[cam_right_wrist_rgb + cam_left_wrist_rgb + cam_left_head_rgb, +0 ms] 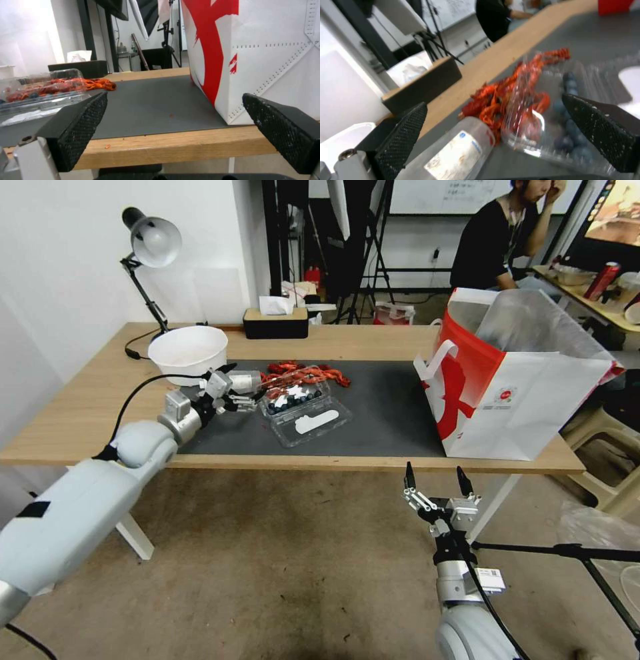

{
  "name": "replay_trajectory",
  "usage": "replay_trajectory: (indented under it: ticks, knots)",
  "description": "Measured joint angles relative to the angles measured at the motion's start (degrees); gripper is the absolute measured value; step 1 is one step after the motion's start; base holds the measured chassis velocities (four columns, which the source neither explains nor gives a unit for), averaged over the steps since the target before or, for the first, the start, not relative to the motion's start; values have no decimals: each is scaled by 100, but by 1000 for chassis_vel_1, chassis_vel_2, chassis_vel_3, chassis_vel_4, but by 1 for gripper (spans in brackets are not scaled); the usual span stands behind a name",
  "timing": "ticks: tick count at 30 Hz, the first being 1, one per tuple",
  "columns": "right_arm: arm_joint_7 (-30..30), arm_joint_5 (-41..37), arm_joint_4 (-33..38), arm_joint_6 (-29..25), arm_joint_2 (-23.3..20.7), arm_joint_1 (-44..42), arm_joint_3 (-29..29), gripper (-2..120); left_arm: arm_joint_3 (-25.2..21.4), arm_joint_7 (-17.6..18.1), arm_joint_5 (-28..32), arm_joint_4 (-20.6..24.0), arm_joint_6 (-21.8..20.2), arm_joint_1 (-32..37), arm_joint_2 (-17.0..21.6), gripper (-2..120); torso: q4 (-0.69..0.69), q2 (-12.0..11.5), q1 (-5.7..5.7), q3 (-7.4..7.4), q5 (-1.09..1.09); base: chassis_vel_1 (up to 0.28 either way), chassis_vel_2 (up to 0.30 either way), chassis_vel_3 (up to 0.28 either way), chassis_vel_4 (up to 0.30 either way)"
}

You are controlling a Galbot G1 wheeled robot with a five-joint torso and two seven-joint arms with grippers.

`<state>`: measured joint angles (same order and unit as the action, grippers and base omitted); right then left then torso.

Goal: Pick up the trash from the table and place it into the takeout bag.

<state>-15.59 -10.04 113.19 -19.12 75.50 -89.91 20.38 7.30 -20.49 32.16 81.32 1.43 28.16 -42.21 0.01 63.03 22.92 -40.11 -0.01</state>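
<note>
Left tool (493,130) agape around bottle (453,152).

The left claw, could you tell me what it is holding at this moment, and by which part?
Nothing is held: the left claw is open around the clear bottle, not closed on it.

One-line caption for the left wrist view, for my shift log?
Left gripper open over the clear bottle, beside red scraps and the clamshell on the table's mat.
</note>
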Motion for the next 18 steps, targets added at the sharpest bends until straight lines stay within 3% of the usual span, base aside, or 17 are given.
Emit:
replay_trajectory:
  ticks: [6,10,18]
  knots:
    - [4,21,-37,-2,46,24,-17,100,403,-546,-267,-543,1,-712,18,100,-1,0,0,0,1,0,0,0,0]
    - [5,24,-44,-5,55,25,-16,100,512,-726,-386,-732,17,-914,-14,100,-1,0,0,0,1,0,0,0,0]
    - [5,24,-58,-12,72,32,5,100,735,-1422,-839,-1197,80,-1324,-49,98,0,0,0,0,0,0,0,0,0]
